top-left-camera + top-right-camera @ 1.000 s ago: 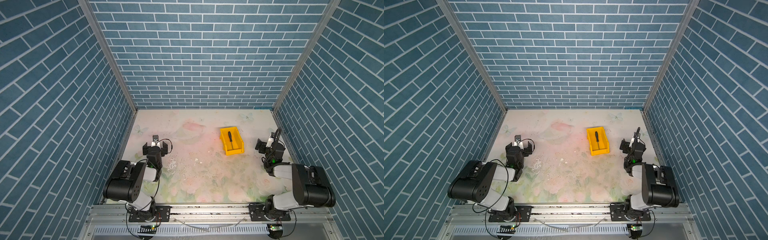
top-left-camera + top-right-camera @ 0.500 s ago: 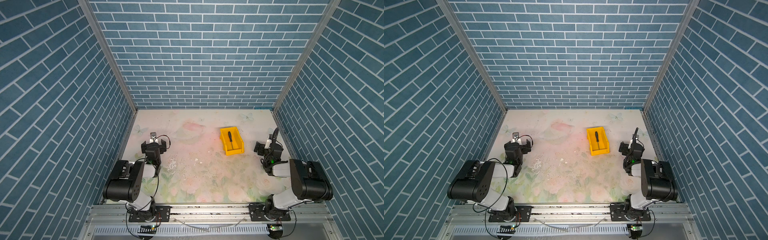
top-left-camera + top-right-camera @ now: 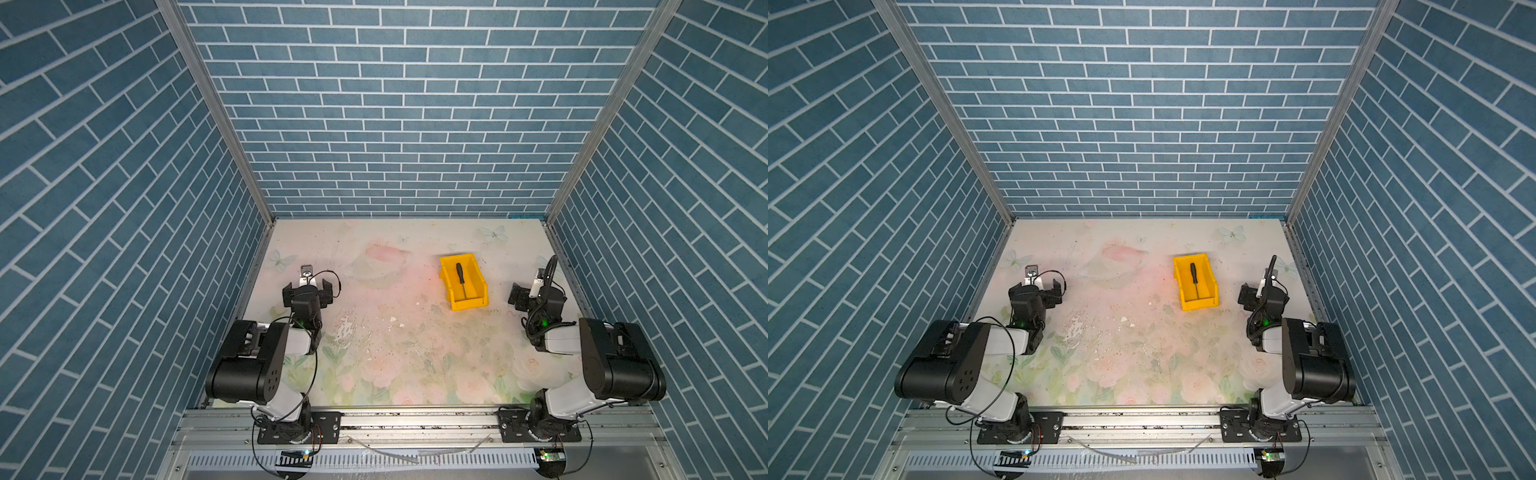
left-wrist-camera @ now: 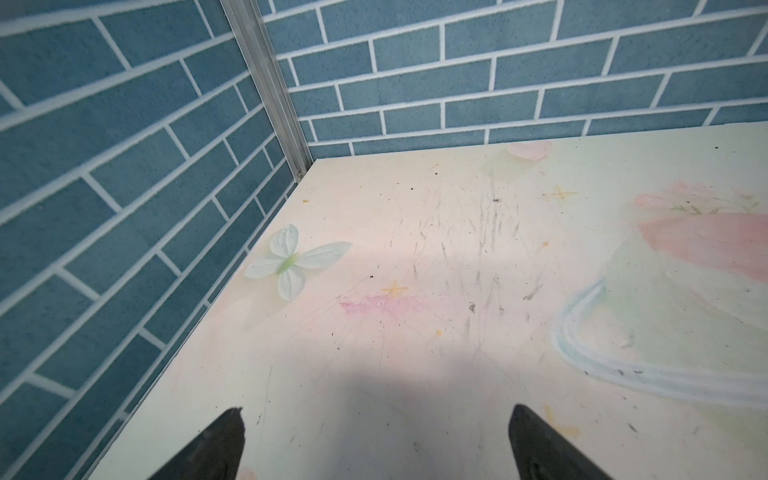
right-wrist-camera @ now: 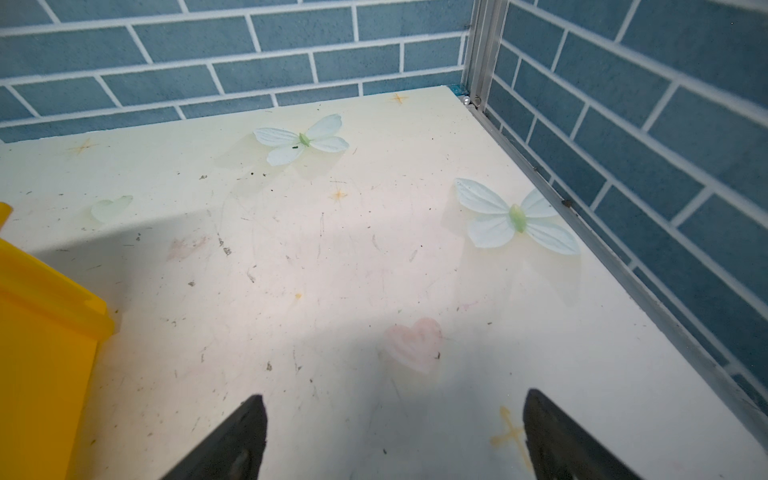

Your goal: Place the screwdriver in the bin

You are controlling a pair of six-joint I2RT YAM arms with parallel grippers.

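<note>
Jaws of right gripper (image 5: 395,397) wide, screwdriver (image 3: 461,280) well apart in bin (image 3: 468,302)

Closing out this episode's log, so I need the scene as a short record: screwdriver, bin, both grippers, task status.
screwdriver: lying inside the bin, black handle at the far end
bin: yellow, standing on the table, right of centre in both top views
left gripper: open, empty, over bare table
right gripper: open, empty, beside the bin, not touching it
task status: appears done
</note>
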